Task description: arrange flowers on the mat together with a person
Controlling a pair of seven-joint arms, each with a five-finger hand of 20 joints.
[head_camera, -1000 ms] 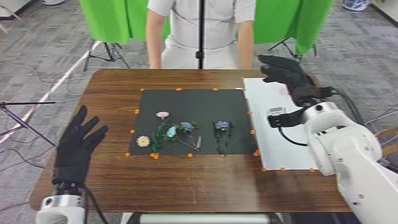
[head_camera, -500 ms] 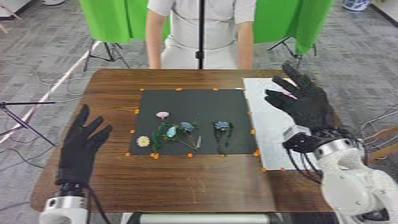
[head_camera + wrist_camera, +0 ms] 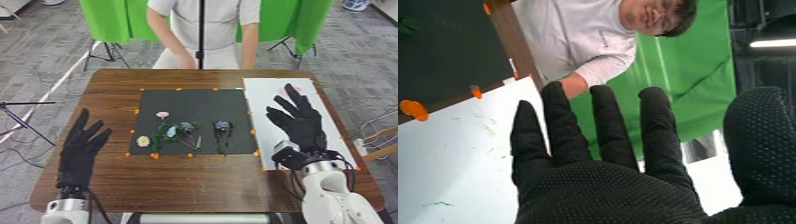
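In the head view my right hand (image 3: 305, 124) is over the white sheet at the right, open with fingers spread. In the right wrist view the same hand (image 3: 607, 192) has straight fingers and holds nothing. My left hand (image 3: 78, 155) is open above the table's left side, left of the dark mat (image 3: 191, 102). On the mat lie a pink flower (image 3: 163, 115), a pale yellow flower (image 3: 143, 141), a green-stemmed bunch (image 3: 160, 137) with a light blue bloom, and a blue-grey flower (image 3: 222, 125) with dark stems at the right.
The white sheet (image 3: 266, 102) lies right of the mat, with a pink item (image 3: 292, 90) near its far end, beyond my right hand. Orange markers (image 3: 253, 132) line the edges of mat and sheet. The brown table (image 3: 195, 187) extends toward the robot.
My right hand has come back from the sheet's far end toward the robot, its fingers now spread upward. The left hand has barely moved. The flowers lie as before.
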